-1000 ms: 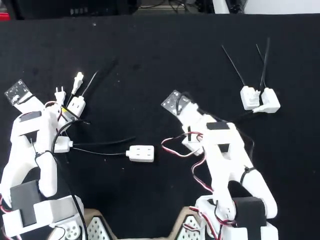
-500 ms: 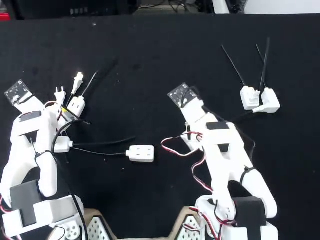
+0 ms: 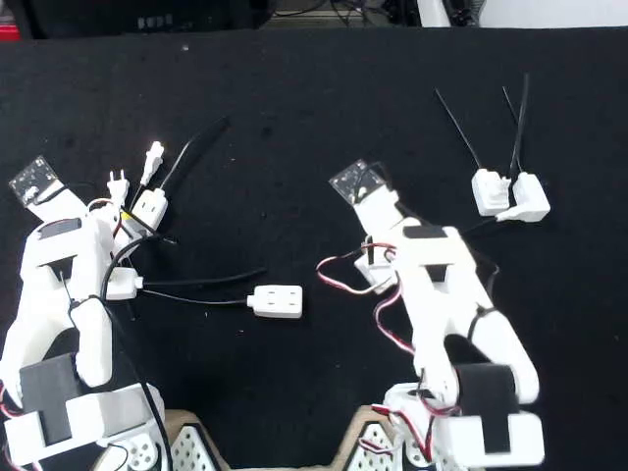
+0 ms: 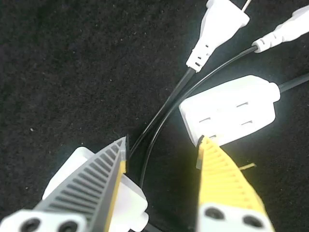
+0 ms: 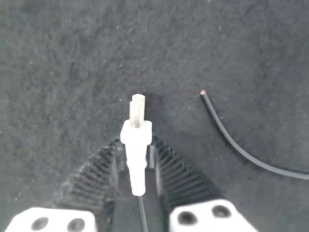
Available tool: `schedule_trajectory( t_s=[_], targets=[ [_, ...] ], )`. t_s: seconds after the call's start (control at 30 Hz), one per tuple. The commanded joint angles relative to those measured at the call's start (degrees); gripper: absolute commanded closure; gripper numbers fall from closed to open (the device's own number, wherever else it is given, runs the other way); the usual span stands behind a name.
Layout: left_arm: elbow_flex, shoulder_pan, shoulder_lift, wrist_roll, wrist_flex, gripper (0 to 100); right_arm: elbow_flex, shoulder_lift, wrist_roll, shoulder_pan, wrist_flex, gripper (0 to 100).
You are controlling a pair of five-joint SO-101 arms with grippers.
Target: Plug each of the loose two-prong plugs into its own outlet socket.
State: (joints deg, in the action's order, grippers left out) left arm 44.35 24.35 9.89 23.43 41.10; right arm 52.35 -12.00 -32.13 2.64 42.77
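Note:
My right gripper point(image 5: 135, 149) is shut on a white two-prong plug point(image 5: 136, 129), whose prongs point away from the wrist just above the black table. In the high view the right arm point(image 3: 432, 275) stands right of centre. My left gripper point(image 4: 162, 142) is open and low over two black cords, with nothing between its fingers. Just past it lies a white outlet socket point(image 4: 229, 108), sockets facing up. Two loose white plugs point(image 4: 217, 24) point(image 4: 285, 34) lie beyond the socket. The same socket point(image 3: 149, 207) and plugs point(image 3: 118, 184) point(image 3: 154, 157) sit at the table's left.
A white outlet block point(image 3: 276, 300) lies at the centre front on a black cord. Two more white blocks point(image 3: 489, 191) point(image 3: 530, 198) with black cords lie at the far right. A loose black cord end point(image 5: 231, 140) lies near the held plug. A white piece point(image 4: 91, 193) sits under the left gripper's grey finger.
The right arm has moved a little farther from the front edge and to the right, carrying the plug. The left arm has stayed still.

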Motion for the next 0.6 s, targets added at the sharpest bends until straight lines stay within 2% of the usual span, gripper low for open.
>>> schedule_trajectory(
  t_s=[0.0,0.1,0.17,0.3,0.37,0.57],
  targets=[
    [1.45,0.48,-0.18,0.18,-0.09,77,-4.7,-12.26,-1.76,-0.79,11.52,98.8],
    [1.1,-0.13,-0.09,0.0,1.58,77,-4.09,-21.93,-4.75,2.2,18.11,98.8],
    [0.48,-1.27,1.93,-0.79,4.57,77,-1.54,-27.74,-4.66,3.43,17.85,98.8],
    [3.47,-5.05,10.73,-4.75,6.59,77,9.27,-35.38,-2.73,3.25,6.51,98.8],
    [6.2,-7.78,16.09,-7.47,6.51,77,13.93,-38.9,0.79,4.13,3.87,98.8],
    [15.78,-10.95,32.62,-11.69,2.11,77,19.56,-45.76,2.11,21.1,0.7,98.8]
  ],
)
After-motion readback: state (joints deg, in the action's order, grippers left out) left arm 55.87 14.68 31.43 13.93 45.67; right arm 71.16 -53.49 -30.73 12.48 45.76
